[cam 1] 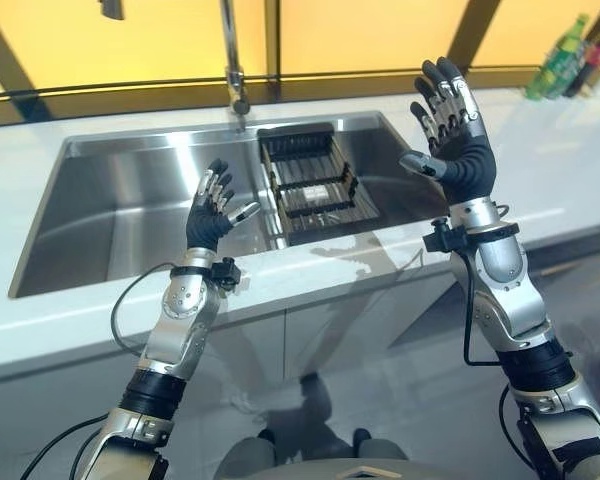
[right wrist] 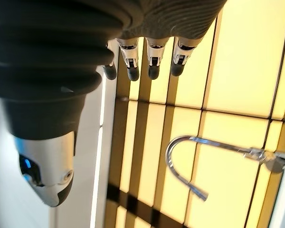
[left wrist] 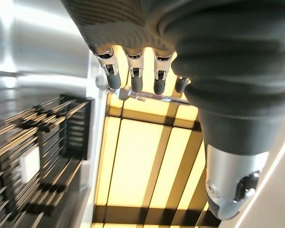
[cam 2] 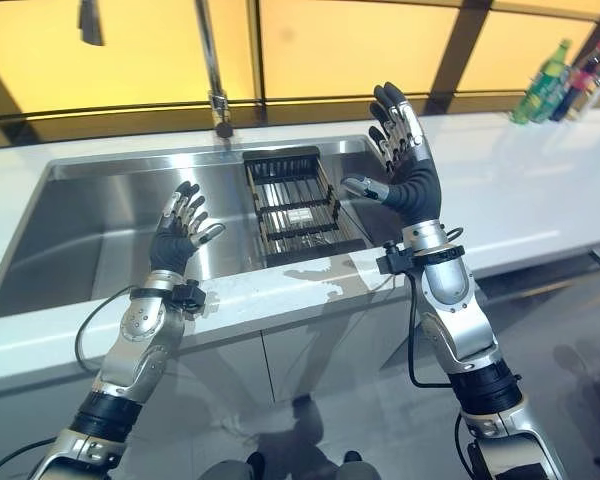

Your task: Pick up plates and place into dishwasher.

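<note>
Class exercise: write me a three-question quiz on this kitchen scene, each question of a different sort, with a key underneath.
1. True or false: the left hand holds a plate.
2. Multiple choice: the black rack lies
A. on the counter
B. in the sink
C. on the floor
3. Fill in: the bottles stand on the counter at the robot's far ____.

Key
1. False. Both it and the right hand are raised with straight fingers and hold nothing.
2. B. It sits in the right part of the sink, below the tap.
3. Right.
</note>
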Motion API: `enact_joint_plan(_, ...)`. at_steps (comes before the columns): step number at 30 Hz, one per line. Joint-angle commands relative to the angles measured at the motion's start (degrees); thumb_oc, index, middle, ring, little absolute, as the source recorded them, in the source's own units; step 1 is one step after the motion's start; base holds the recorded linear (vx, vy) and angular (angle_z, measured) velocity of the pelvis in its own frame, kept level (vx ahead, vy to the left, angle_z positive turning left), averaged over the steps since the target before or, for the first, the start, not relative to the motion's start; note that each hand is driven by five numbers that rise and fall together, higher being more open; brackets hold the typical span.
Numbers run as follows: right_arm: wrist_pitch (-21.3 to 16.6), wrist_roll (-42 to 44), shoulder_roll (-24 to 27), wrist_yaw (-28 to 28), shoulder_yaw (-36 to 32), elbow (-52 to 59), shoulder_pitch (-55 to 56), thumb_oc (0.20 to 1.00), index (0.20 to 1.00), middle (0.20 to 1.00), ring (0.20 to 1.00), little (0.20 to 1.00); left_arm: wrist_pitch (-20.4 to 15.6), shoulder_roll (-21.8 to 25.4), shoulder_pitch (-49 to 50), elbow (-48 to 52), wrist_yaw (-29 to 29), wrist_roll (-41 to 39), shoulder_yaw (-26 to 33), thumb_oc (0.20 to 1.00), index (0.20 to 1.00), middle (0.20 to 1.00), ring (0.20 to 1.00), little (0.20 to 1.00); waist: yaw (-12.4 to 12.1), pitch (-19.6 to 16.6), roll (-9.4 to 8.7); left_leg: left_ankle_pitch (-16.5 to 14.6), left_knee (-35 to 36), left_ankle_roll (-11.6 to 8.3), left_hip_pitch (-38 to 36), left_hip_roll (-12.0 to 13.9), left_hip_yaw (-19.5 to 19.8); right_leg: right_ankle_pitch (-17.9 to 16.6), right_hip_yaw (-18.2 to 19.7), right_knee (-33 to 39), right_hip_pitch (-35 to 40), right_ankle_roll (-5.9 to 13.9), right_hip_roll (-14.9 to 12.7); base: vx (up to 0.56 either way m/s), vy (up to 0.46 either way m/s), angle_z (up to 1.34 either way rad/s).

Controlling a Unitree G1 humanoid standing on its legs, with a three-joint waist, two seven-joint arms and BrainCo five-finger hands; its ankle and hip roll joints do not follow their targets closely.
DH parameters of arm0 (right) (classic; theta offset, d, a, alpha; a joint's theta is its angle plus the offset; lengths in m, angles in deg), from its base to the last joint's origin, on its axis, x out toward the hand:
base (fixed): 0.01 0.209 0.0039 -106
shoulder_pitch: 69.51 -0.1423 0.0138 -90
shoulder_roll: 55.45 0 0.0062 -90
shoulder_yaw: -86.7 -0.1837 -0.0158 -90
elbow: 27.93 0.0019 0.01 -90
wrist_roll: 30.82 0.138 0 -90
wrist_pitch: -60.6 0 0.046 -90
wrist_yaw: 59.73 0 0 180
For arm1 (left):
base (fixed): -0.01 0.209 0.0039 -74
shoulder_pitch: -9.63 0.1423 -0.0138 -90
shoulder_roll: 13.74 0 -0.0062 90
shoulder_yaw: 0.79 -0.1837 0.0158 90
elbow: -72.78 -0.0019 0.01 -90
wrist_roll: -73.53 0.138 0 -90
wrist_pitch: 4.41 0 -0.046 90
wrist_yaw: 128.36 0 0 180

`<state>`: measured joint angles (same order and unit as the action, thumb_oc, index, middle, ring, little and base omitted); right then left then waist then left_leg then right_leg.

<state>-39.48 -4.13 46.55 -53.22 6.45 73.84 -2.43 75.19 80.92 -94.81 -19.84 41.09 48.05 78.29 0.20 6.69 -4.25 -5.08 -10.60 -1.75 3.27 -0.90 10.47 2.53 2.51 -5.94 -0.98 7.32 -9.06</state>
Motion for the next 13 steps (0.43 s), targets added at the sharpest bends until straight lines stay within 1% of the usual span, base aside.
enact_joint_plan(1, -0.09, 3.43, -0.12, 0.79, -0.70, -0.10, -3.13, 1.000, 1.000, 1.000, 1.000, 1.000, -1.25, 1.68, -2.08, 6.23, -1.44, 1.55, 0.84, 1.000, 1.000, 1.000, 1.000, 1.000, -2.28, -1.88, -1.29, -3.99, 1.36, 0.17, -3.23, 1.25, -3.96, -5.71, -1.92, 2.47, -1.05, 1.56, -1.50, -0.04, -0.092, 0.11)
enact_joint_plan(4, 0.73, 3.71, -0.41, 0.46, 0.11, -1.13, -3.31, 1.000, 1.000, 1.000, 1.000, 1.000, -0.92, 1.62, -1.51, 6.99, -2.09, 0.43, 1.30, 1.000, 1.000, 1.000, 1.000, 1.000, -2.61, -2.63, -0.99, -3.08, 2.28, -0.78, -3.65, 2.51, -3.94, -4.51, -3.21, 3.29, 0.33, 0.70, -0.73, -0.01, -0.069, 0.27)
enact_joint_plan(5, 1.10, 3.72, -0.67, -0.04, 0.45, -1.37, -2.75, 1.000, 1.000, 1.000, 1.000, 1.000, -0.80, 1.54, -0.84, 7.53, -2.55, -0.02, 1.51, 1.000, 1.000, 1.000, 1.000, 1.000, -2.77, -2.94, -0.78, -2.75, 2.35, -1.23, -3.75, 3.19, -4.24, -3.88, -3.93, 3.48, 0.92, 0.09, -0.29, -0.01, -0.074, 0.18)
enact_joint_plan(9, 1.73, 3.81, -0.68, -0.27, 0.98, -1.50, -1.43, 1.000, 1.000, 1.000, 1.000, 1.000, -0.80, 1.40, 0.68, 9.01, -2.81, -0.72, 1.84, 1.000, 1.000, 1.000, 1.000, 1.000, -2.96, -3.19, -0.61, -2.63, 1.26, -1.64, -3.32, 3.38, -4.77, -3.37, -5.41, 4.13, 1.95, -1.11, 0.44, -0.03, -0.070, 0.07)
enact_joint_plan(10, 1.83, 3.52, -0.57, -0.04, 0.83, -1.43, -0.69, 1.000, 1.000, 1.000, 1.000, 1.000, -0.81, 1.21, 0.86, 9.15, -2.37, -1.00, 1.89, 1.000, 1.000, 1.000, 1.000, 1.000, -2.71, -3.18, -0.48, -2.50, 0.87, -1.71, -3.16, 3.32, -6.42, -3.40, -6.43, 4.55, 2.39, -1.36, 0.46, -0.01, -0.057, 0.16)
enact_joint_plan(11, 1.63, 3.50, -0.31, 0.58, 0.37, -1.19, 0.27, 1.000, 1.000, 1.000, 1.000, 1.000, -0.84, 1.10, 0.75, 9.03, -1.50, -1.41, 1.76, 1.000, 1.000, 1.000, 1.000, 1.000, -2.20, -3.21, -0.07, -2.80, 0.82, -1.95, -3.54, 3.98, -9.30, -3.01, -7.89, 5.05, 3.30, -1.37, 0.58, -0.02, -0.056, 0.29)
enact_joint_plan(13, 0.57, 2.32, 0.00, 1.33, -0.53, -1.15, 1.88, 1.000, 1.000, 1.000, 1.000, 1.000, -1.09, 0.80, -0.02, 8.68, 0.04, -1.95, 1.24, 1.000, 1.000, 1.000, 1.000, 1.000, -1.10, -3.20, 0.30, -1.85, 1.62, -2.67, -3.97, 5.38, -13.37, -3.47, -9.97, 5.98, 3.87, -1.18, 0.25, -0.03, -0.031, 0.62)
